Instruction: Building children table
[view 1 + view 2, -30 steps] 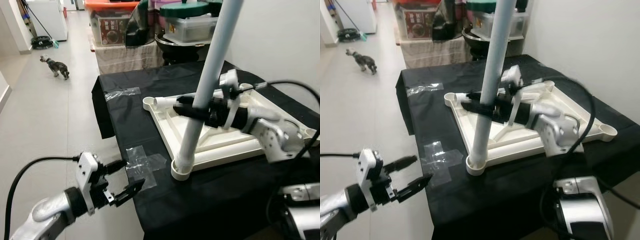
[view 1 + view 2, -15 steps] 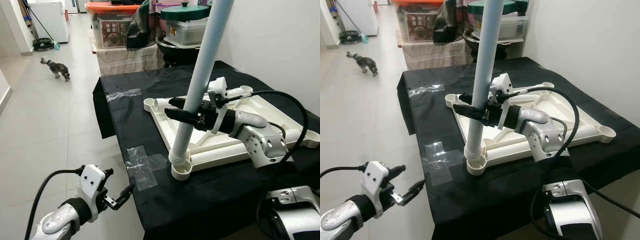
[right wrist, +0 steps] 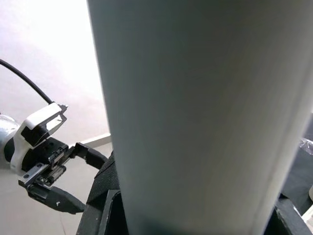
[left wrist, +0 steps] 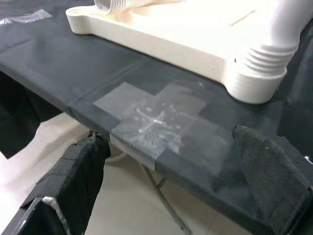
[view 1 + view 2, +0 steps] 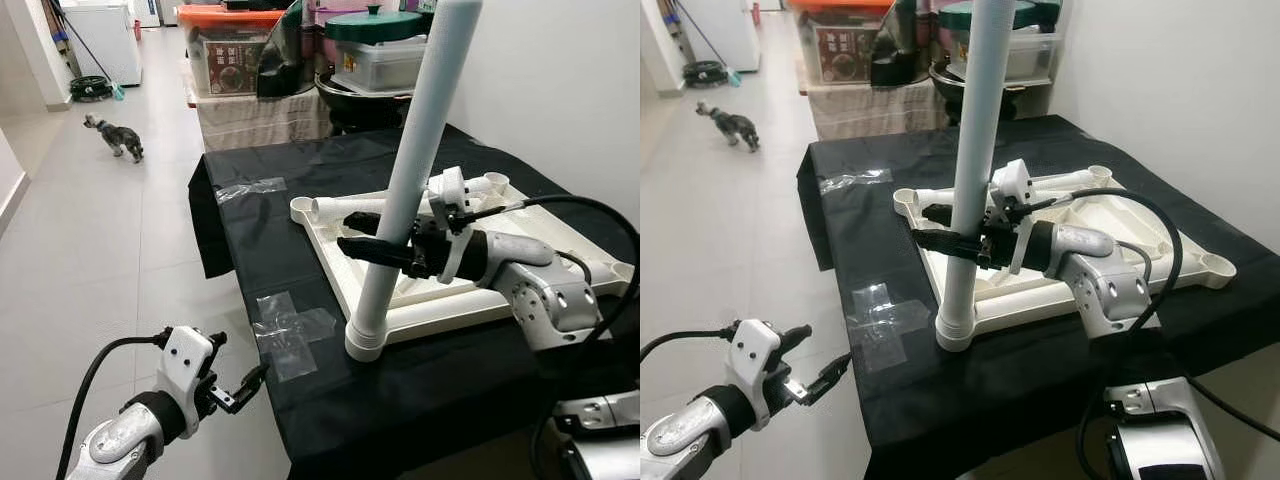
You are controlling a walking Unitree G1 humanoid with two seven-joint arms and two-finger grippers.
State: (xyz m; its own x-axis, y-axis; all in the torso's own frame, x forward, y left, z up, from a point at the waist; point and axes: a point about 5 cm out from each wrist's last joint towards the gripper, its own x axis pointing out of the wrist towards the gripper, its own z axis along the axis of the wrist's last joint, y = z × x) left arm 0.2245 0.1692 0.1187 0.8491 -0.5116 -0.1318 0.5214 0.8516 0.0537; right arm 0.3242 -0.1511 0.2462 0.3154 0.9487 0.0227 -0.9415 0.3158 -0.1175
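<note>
White leg tube [image 5: 405, 200], one, gripped by right claw [image 5: 375, 238], seated upright in one tabletop [image 5: 450, 300] corner socket. Left claw [image 5: 240, 385] open beside surface [image 5: 300, 230].

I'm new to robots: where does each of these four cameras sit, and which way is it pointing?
Left eye view: on the head, facing forward and down at the tabletop and leg; both arms show.
Right eye view: beside it, same scene, slightly shifted.
Left wrist view: on the left arm, looking along the open left claw at taped black cloth.
Right wrist view: on the right arm, close up against the leg; right claw grips it.
Both wrist views share the leg.
</note>
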